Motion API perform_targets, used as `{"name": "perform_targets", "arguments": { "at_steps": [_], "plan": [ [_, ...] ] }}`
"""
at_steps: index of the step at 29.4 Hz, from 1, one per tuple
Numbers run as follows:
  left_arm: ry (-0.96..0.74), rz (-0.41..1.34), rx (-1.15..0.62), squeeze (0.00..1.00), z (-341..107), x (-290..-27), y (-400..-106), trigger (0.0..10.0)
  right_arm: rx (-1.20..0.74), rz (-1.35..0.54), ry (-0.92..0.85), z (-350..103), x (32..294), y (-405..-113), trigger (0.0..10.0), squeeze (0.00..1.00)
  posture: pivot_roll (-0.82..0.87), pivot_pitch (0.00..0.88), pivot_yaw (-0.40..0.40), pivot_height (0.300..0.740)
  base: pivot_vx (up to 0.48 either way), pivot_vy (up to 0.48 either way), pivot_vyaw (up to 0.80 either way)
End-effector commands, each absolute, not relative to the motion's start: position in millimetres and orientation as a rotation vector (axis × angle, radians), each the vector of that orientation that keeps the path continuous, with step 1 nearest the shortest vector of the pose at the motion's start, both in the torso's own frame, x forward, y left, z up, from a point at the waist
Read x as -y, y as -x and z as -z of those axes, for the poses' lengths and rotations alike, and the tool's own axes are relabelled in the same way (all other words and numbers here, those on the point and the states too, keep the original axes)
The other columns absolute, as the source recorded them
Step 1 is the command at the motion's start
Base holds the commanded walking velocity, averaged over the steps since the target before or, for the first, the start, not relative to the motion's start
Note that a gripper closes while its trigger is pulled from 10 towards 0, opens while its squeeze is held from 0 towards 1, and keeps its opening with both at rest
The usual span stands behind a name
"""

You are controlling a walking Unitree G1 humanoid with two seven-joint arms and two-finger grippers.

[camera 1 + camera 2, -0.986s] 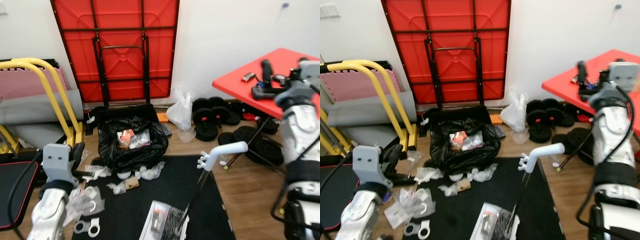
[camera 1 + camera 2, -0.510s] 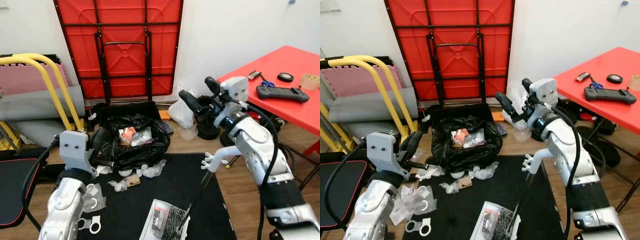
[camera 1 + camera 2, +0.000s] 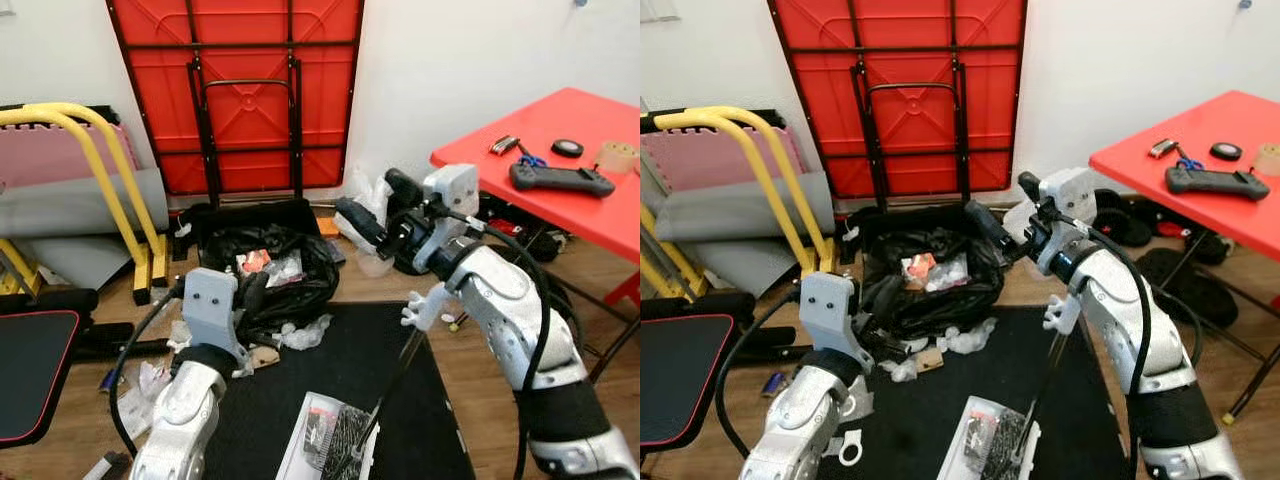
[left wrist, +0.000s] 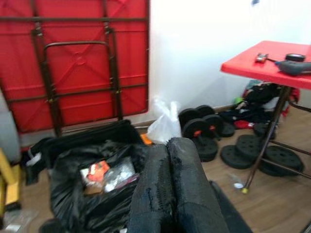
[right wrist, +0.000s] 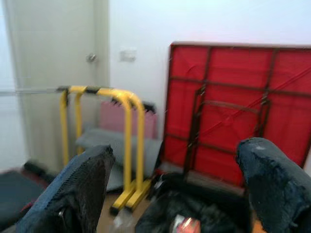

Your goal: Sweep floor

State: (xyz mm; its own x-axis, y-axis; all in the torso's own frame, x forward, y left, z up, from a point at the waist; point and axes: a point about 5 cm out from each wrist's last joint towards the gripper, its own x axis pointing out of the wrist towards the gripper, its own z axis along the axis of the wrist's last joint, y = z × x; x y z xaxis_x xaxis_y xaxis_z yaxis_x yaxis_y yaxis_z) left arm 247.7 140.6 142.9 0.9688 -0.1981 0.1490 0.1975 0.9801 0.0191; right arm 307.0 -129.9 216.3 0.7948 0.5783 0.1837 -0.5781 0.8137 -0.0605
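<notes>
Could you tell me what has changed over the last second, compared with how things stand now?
The right hand swung from over the red table leftward to hang open above the white broom handle, not gripping it. The left hand, shut, moved inward toward the black rubbish bag. Bag, litter and broom stayed put.

Head stereo looks down; both wrist views, somewhat blurred, share red folded table (image 4: 73,58).

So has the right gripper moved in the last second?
Yes. The right gripper has swung leftward, away from the red table where it was, and now hangs jaws open near the black trash bag.
</notes>
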Motion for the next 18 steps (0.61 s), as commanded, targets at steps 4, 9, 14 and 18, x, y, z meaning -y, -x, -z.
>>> {"name": "perform_targets", "arguments": {
  "at_steps": [4,9,14,18],
  "plan": [
    [-0.008,0.185,0.123,0.00,-141,-140,-248,10.0,0.137,-0.603,0.030,-204,131,-305,10.0,0.00,-0.11,0.000,-0.046,0.640,0.000,0.000,0.00],
    [-0.010,0.177,0.121,0.00,-141,-141,-247,10.0,0.109,-0.596,0.044,-197,132,-304,10.0,0.00,-0.10,0.000,-0.050,0.620,0.000,0.000,0.00],
    [-0.016,0.170,0.115,0.00,-140,-141,-246,10.0,0.085,-0.581,0.056,-190,133,-304,10.0,0.00,-0.10,0.000,-0.049,0.595,0.000,0.000,0.00],
    [-0.016,0.175,0.104,0.00,-139,-141,-246,10.0,0.062,-0.559,0.066,-185,134,-304,10.0,0.00,-0.09,0.000,-0.048,0.580,0.000,0.000,0.00]
  ]
}}
